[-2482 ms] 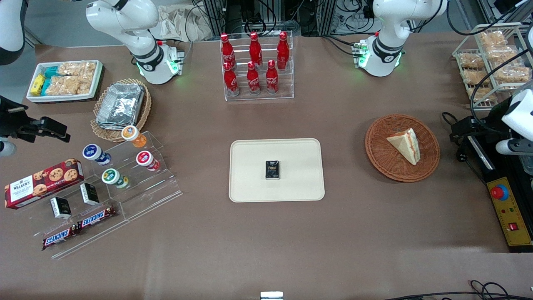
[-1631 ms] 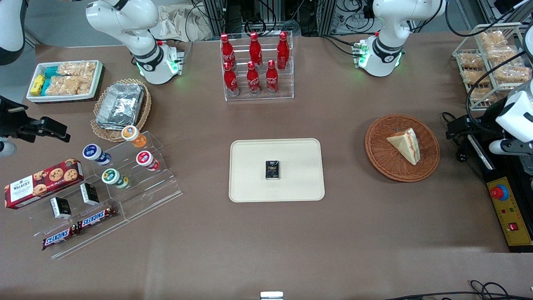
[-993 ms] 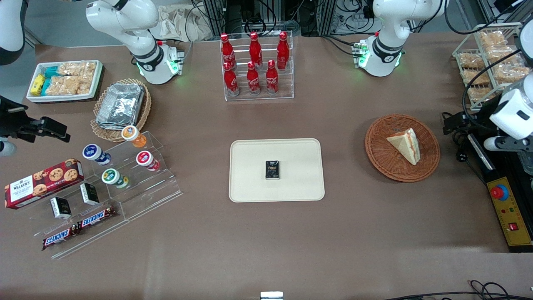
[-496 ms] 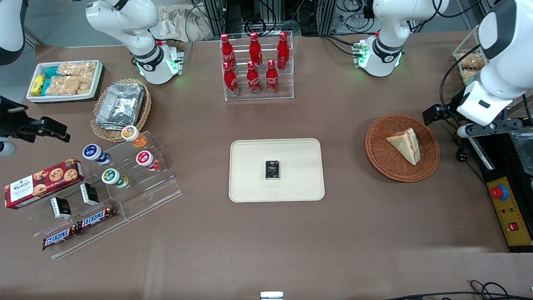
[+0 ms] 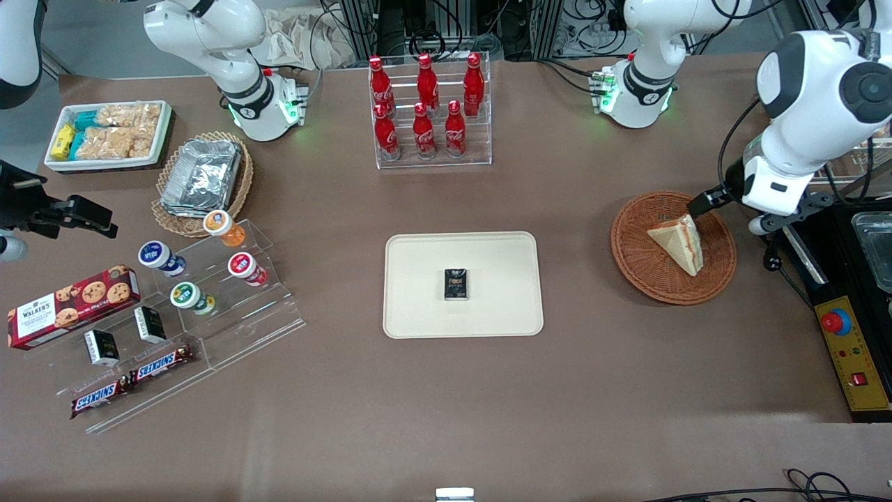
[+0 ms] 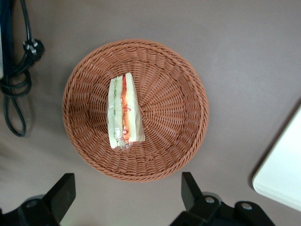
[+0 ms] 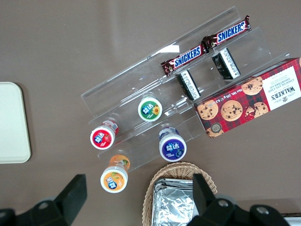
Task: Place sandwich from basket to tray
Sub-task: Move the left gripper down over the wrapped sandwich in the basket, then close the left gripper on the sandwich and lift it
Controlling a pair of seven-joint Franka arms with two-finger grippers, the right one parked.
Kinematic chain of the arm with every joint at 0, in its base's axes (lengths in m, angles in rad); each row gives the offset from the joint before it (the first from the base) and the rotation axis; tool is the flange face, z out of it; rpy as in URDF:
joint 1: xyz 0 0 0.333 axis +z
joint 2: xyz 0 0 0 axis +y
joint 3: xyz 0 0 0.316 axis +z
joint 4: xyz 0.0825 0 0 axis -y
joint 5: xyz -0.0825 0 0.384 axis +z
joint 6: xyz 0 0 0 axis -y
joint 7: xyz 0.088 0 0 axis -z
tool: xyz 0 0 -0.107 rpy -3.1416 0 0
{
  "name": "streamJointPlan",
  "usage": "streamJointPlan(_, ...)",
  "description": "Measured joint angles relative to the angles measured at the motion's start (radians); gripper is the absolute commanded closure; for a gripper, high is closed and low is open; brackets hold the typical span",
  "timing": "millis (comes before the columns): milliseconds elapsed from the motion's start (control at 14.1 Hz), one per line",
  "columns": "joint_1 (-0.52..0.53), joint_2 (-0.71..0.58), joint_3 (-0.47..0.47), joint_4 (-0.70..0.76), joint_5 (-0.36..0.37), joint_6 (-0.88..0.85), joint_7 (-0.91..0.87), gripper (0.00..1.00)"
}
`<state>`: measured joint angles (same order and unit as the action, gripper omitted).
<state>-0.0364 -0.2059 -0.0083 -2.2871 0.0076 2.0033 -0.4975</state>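
My gripper [image 6: 127, 197] hangs over the round woven wicker basket [image 6: 178, 117], fingers spread wide above the triangular sandwich [image 6: 123, 112].

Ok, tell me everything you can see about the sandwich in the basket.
The sandwich is a triangular wedge of pale white bread with orange-red and green filling along its cut edge, seemingly in clear wrap. It lies in the round reddish-brown wicker basket, off-centre, touching only the weave. The tray lies apart, toward the table's middle. The end effector hovers open above the basket, fingers wide apart, not touching the sandwich.
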Motion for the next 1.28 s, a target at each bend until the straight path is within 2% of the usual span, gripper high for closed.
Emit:
streamJointPlan(284, 0.001, 0.005, 0.004, -0.162, 0.000, 0.197, -0.096, 0.00)
streamJointPlan(567, 0.001, 0.037, 0.028, -0.256, 0.000, 0.331, -0.121, 0.00)
streamJointPlan(1277, 0.003, 0.226, 0.059, -0.283, 0.000, 0.482, -0.121, 0.01)
